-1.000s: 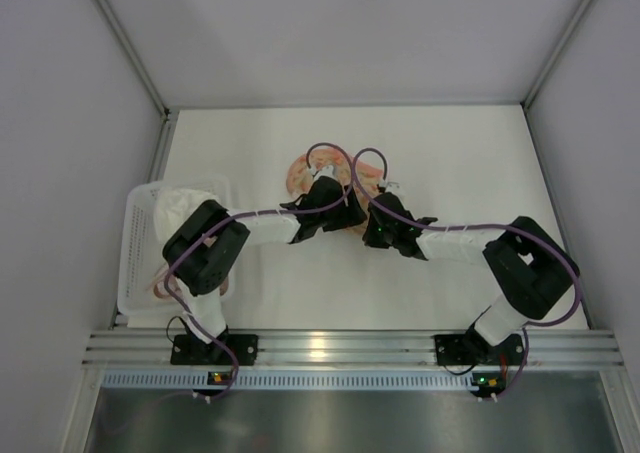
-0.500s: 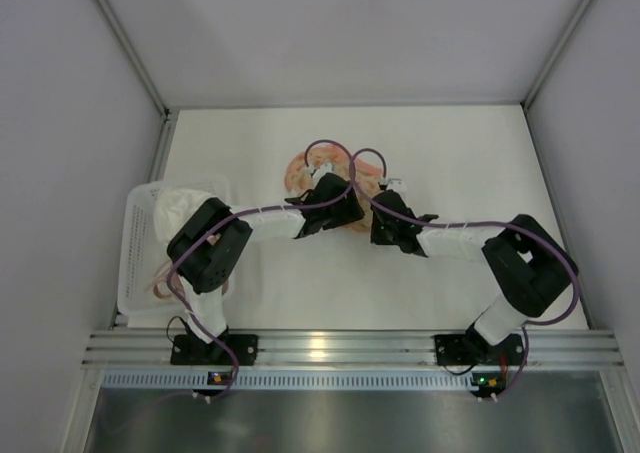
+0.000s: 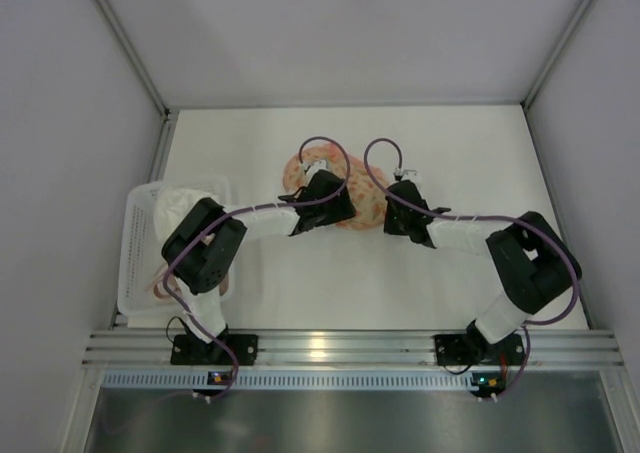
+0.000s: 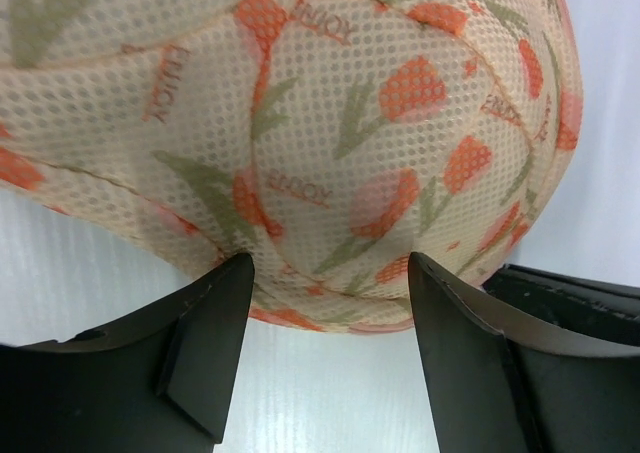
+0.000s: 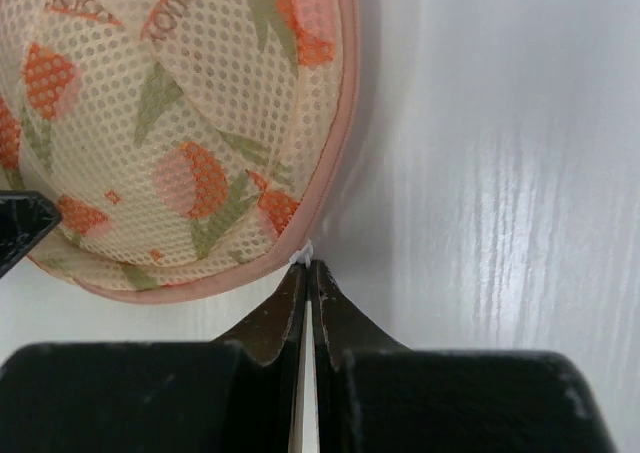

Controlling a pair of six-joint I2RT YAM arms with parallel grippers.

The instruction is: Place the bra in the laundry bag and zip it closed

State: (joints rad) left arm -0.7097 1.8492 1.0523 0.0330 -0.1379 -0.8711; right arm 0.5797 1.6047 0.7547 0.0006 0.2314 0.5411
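Observation:
The laundry bag lies on the white table, its two halves together as a cream mesh dome with orange flowers and a pink edge. My left gripper is open, its fingers astride the dome's near rim; mesh fills that view. My right gripper is shut, its tips pinching the small white zip pull at the bag's pink edge. The bra is hidden.
A white plastic basket with pale cloth in it stands at the left edge, beside the left arm's elbow. Grey walls close in the table at the back and on both sides.
My right gripper has moved right and away from me along the bag's edge, staying shut. The left gripper has shifted slightly farther over the bag, still open.

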